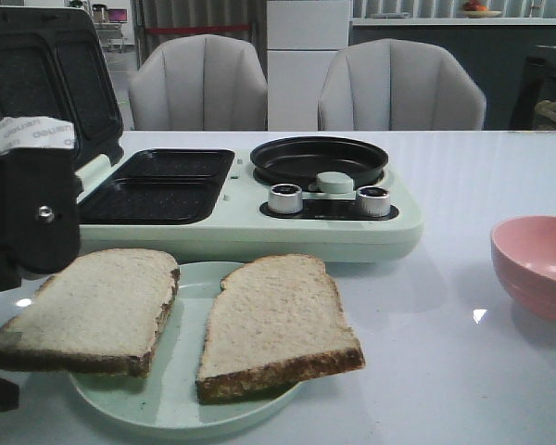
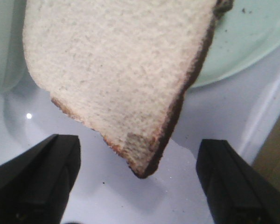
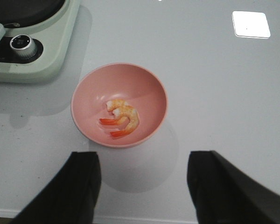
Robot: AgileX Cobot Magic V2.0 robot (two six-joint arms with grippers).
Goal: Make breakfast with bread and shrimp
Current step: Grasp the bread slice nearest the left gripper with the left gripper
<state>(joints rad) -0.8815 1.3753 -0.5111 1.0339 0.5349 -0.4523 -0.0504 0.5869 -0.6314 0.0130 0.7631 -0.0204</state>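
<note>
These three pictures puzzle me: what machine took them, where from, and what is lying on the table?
A two-armed robot took them. One camera looks forward over the table; the others sit on each wrist, where the black shapes are open gripper fingers.

On the table: a pale green plate with two bread slices, a breakfast cooker with its lid up, and a pink bowl holding shrimp.

The left gripper hovers at one slice's corner, the right gripper above the bowl. Nothing is held.

Two bread slices, pale crumb, dark crusts, flat side by side on a plate (image 1: 181,408), lower left of front view: left slice (image 1: 93,311) overhangs the rim, right slice (image 1: 273,324) beside it. Shrimp (image 3: 121,117) curled, pink-orange, in a bowl (image 3: 147,88).
</note>
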